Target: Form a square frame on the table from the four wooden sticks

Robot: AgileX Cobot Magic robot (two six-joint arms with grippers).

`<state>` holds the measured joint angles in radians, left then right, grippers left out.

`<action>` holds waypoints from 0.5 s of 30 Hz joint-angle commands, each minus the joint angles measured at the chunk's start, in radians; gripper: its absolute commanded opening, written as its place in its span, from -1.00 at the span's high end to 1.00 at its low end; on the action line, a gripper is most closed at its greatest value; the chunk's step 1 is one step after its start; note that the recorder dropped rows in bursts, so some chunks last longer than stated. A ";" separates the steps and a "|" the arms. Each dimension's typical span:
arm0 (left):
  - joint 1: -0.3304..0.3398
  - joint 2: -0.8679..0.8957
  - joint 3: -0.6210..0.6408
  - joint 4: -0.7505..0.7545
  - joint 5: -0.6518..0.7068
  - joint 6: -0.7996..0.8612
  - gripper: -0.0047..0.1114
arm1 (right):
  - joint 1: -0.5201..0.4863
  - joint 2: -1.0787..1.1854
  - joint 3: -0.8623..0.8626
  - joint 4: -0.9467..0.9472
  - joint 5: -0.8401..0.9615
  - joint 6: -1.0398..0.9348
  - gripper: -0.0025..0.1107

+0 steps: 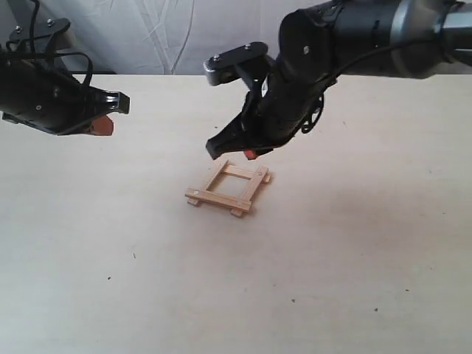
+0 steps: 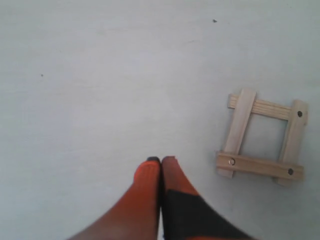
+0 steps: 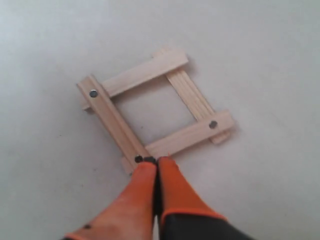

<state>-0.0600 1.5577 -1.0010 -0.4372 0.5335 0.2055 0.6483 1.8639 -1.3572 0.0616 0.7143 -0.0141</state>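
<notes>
The four wooden sticks lie as a small square frame on the table, corners overlapping and ends sticking out. The right wrist view shows the square frame close up, with dark holes near the ends of two strips. My right gripper is shut and empty, its orange fingertips raised well above the frame; in the exterior view the right gripper hangs over the frame's far side. My left gripper is shut and empty, well to the left of the frame, raised over the table at left gripper.
A few tiny dark specks dot the pale tabletop. A pale wrinkled backdrop rises behind the table's far edge. The bulky right arm reaches in from the upper right.
</notes>
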 commanded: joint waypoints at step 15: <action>-0.222 -0.443 0.169 0.095 -0.083 0.083 0.92 | -0.288 -0.736 0.573 -0.097 -0.060 0.123 0.96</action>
<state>-0.2726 1.2186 -0.9040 -0.3559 0.5115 0.2912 0.3702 1.2675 -0.8444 0.0080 0.6869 0.1097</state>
